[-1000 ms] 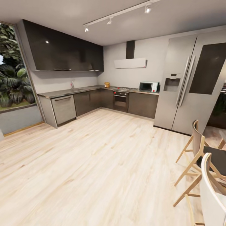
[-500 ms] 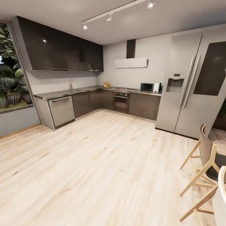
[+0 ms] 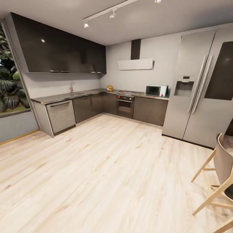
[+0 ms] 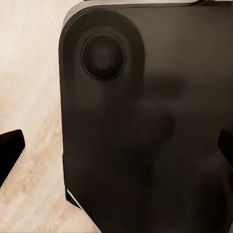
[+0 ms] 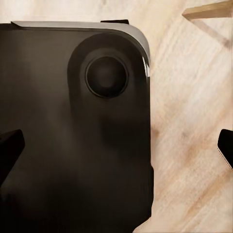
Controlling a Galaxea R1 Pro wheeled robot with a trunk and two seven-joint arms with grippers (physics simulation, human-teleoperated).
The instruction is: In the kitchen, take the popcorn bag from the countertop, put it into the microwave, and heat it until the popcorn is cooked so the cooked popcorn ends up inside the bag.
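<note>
Across the room in the head view, the small pale microwave (image 3: 156,90) with its dark door stands on the grey countertop (image 3: 68,96), close to the fridge. A small tan-yellow object, apparently the popcorn bag (image 3: 110,87), sits on the countertop in the corner left of the hob. No popcorn can be made out at this distance. In the left wrist view my left gripper (image 4: 116,150) is open, its fingertips (image 4: 10,154) wide apart over the robot's dark base. My right gripper (image 5: 116,145) is likewise open above that base, with nothing between its fingers.
A tall steel fridge (image 3: 197,94) stands at the right. A dark built-in oven (image 3: 125,105) sits under the hob. A wooden chair (image 3: 220,176) is close at the lower right. Pale wood floor (image 3: 106,168) stretches to the cabinets. A window with plants (image 3: 9,94) is at the left.
The whole head view has shifted as the camera moved: the kitchen units sit slightly larger and the chairs have slid toward the right edge. Nothing in the kitchen itself has moved.
</note>
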